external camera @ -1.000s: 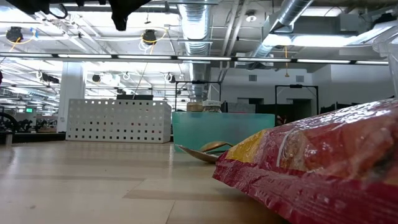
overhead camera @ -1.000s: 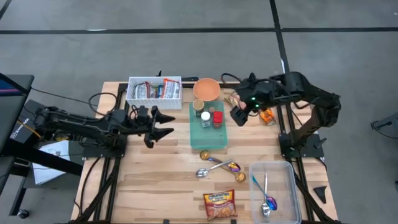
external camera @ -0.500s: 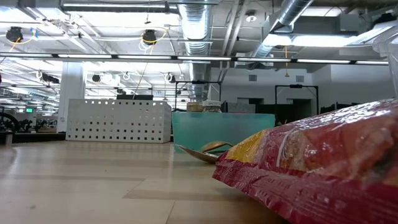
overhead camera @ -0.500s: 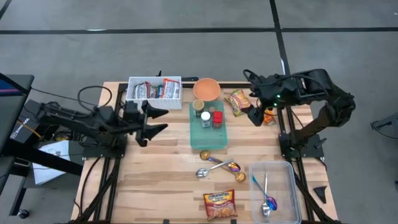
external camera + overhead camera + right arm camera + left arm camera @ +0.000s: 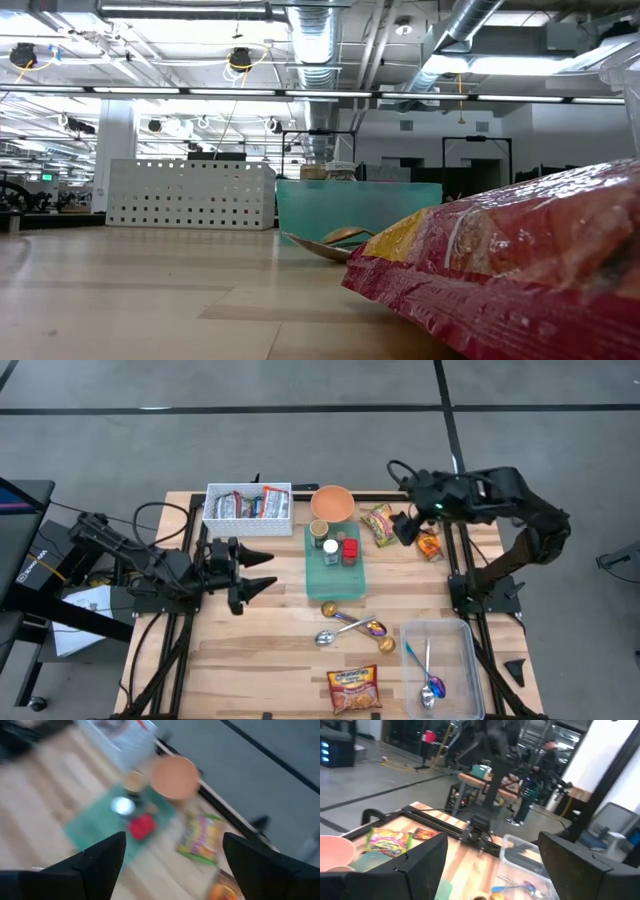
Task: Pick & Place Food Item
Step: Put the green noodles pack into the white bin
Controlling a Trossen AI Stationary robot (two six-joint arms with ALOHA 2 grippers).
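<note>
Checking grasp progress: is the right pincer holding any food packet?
No: the right pincer is open and empty, above the green snack packet.

Pale wood bench (image 5: 260,650), planked, on a grey floor. At centre, a translucent green upturned bin. On the bin: a white-lidded jar (image 5: 331,552), a tan-topped jar (image 5: 318,530), a red box (image 5: 350,550). Behind the bin, a salmon-pink bowl (image 5: 332,503). Left of the bowl, a white perforated basket (image 5: 247,505) with red-and-white packets. Right of the bin, a green-yellow packet (image 5: 381,525) with multicoloured print, then an orange packet (image 5: 430,546). In front of the bin, spoons (image 5: 352,628) in gold, silver and iridescent purple. Nearer still, a red-and-yellow noodle pack (image 5: 354,688). Beside it, a clear bin (image 5: 465,660) with blue and iridescent spoons. Black arms, black cables.
</note>
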